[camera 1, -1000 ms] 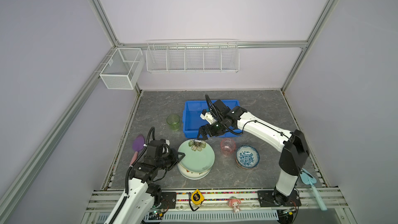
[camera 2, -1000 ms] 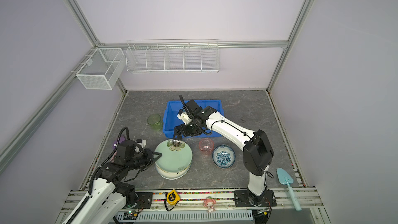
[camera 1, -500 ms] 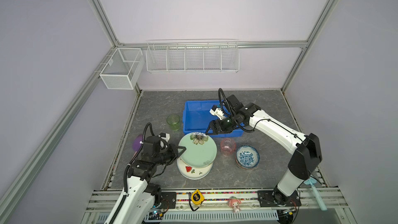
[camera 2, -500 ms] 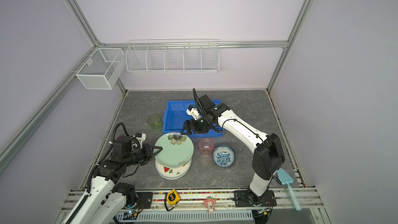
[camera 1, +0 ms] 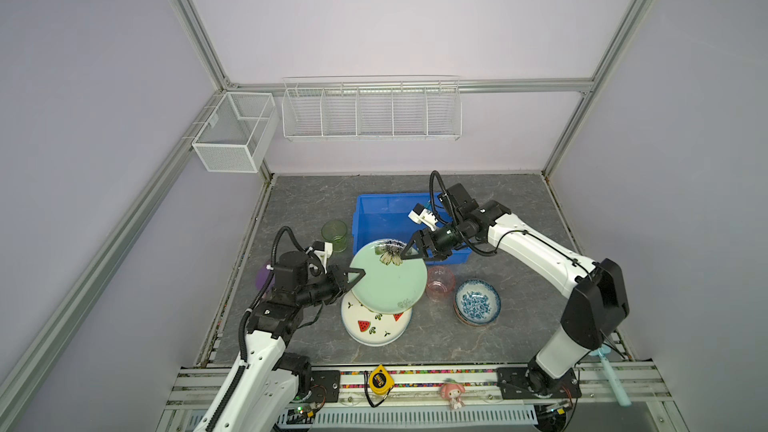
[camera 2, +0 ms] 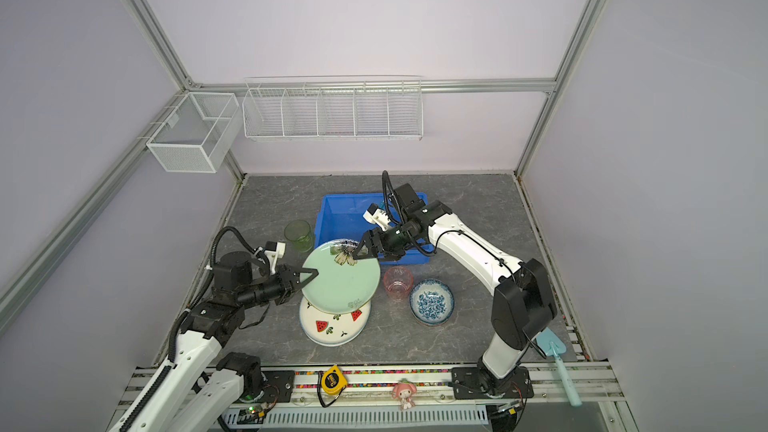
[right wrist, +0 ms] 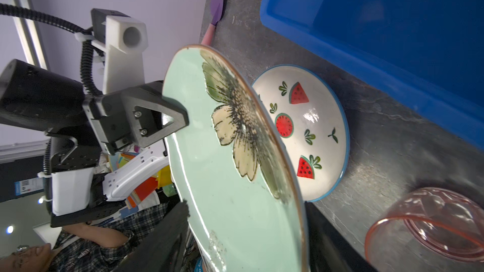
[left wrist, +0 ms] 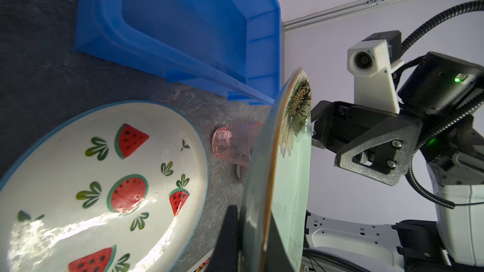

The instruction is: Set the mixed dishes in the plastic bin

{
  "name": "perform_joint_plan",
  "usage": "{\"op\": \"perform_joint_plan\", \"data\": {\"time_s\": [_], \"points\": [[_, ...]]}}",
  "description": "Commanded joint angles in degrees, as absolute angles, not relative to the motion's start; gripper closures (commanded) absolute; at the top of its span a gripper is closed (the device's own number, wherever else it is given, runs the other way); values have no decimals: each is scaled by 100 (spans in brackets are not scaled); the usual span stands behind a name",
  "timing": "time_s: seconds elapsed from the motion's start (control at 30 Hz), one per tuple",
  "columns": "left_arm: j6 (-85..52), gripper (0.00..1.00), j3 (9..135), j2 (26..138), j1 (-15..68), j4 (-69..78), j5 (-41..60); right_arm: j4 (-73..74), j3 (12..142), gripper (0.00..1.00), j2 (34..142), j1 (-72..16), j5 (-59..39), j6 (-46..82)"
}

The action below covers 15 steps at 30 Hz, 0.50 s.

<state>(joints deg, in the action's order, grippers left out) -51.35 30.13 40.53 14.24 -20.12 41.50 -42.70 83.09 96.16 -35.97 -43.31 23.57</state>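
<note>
Lifted, the pale green plate is pinched by the left gripper; the right gripper straddles its far rim, grip unclear.

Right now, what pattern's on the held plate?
Pale green plate with one flower; best in right wrist view.

The grey marbled tabletop carries the blue plastic bin, a green cup beside it, a pink cup, a blue-patterned bowl, a watermelon-print plate and a purple spatula at its left edge.
</note>
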Motion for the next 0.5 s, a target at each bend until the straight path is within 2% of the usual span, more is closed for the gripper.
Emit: {"op": "perform_joint_plan", "data": {"time_s": [0.0, 0.47], "points": [[-5220, 100, 3419, 4083, 1402, -1140, 4518, -3983, 8202, 36, 9466, -3542, -4719, 2507], [-5144, 100, 3542, 4723, 1396, -694, 4545, -3422, 7838, 68, 9293, -3334, -4934, 2878]]}}
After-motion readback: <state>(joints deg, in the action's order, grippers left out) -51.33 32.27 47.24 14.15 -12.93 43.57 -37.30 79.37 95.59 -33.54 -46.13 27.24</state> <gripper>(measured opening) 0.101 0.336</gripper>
